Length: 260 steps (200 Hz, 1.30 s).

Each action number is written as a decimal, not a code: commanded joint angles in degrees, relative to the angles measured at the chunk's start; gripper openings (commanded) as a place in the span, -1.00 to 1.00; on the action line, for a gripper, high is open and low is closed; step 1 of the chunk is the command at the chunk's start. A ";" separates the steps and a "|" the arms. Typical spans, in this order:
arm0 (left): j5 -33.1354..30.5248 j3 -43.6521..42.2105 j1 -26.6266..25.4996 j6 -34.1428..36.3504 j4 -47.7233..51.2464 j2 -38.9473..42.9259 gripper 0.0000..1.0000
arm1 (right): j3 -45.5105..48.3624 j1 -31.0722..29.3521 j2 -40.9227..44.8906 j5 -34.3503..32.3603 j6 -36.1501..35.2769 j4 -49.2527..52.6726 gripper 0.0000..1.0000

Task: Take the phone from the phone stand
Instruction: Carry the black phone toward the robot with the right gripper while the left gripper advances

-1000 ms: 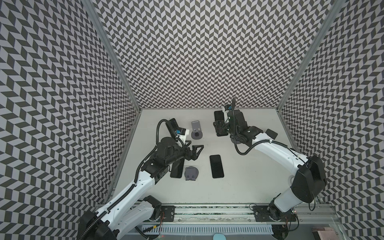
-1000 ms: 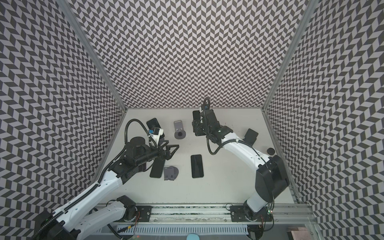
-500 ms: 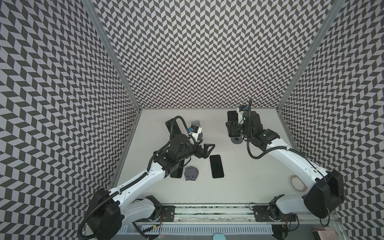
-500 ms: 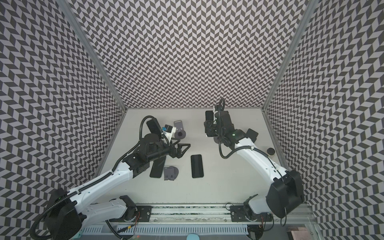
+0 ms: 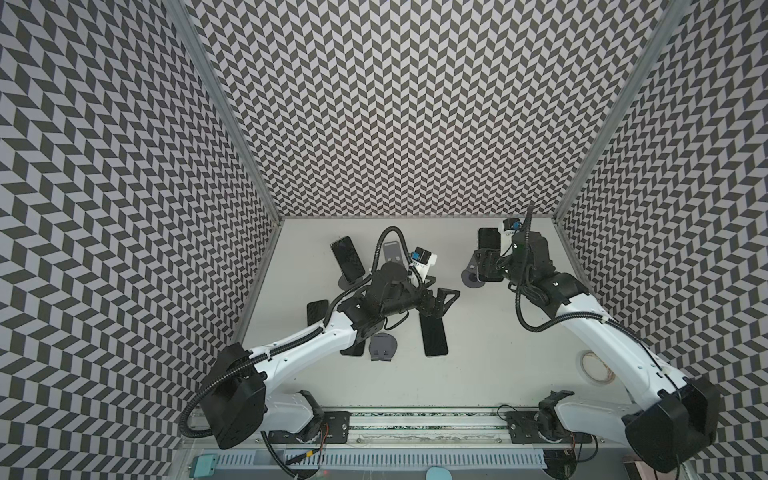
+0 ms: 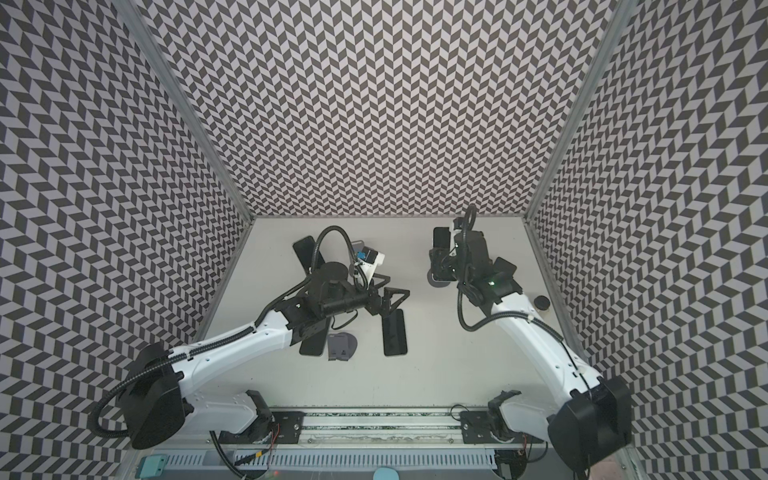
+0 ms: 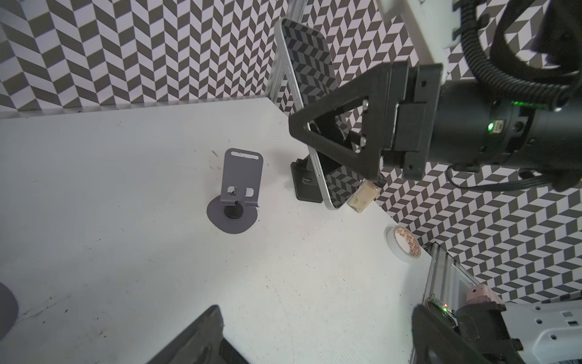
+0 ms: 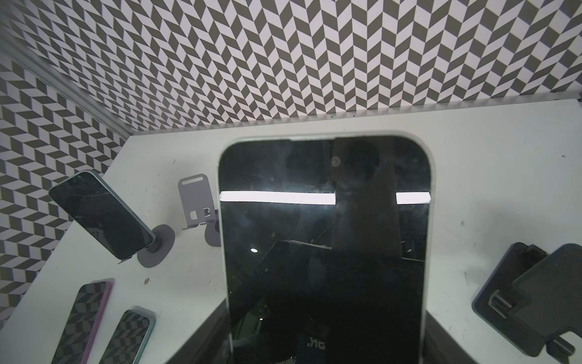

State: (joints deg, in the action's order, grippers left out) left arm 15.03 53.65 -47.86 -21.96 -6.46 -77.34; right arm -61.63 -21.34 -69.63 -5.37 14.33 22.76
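Observation:
My right gripper point(image 5: 487, 269) is shut on the phone point(image 5: 487, 242), a white-edged one with a black screen that fills the right wrist view point(image 8: 324, 236). It hangs upright, off the empty grey phone stand point(image 5: 471, 279) and just beyond it; in the left wrist view the stand point(image 7: 240, 186) is bare and the phone point(image 7: 307, 78) is apart from it. My left gripper point(image 5: 442, 297) hovers open at mid-table with nothing between its fingers point(image 7: 195, 340).
Another phone point(image 5: 348, 259) leans on a grey stand at back left, beside an empty stand point(image 5: 392, 249). Phones lie flat point(image 5: 434, 340) point(image 5: 318, 309). A folded grey stand point(image 5: 383, 347), a black stand point(image 8: 529, 299), a tape roll point(image 5: 597, 368) and a small bottle point(image 7: 365, 197) are about.
My right gripper has carried the phone to the right, leaving the grey stand bare. My left arm has swung toward the middle, over the flat phone.

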 commanded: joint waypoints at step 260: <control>4.68 20.91 -7.86 0.96 -3.03 -20.71 0.77 | 4.43 6.56 21.24 -4.69 0.73 15.23 0.40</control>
State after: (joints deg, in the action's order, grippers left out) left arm 18.63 71.70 -55.11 -21.52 -7.70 -96.62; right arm -56.07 -15.14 -49.78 -9.28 15.07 39.24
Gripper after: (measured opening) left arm 0.889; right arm 0.714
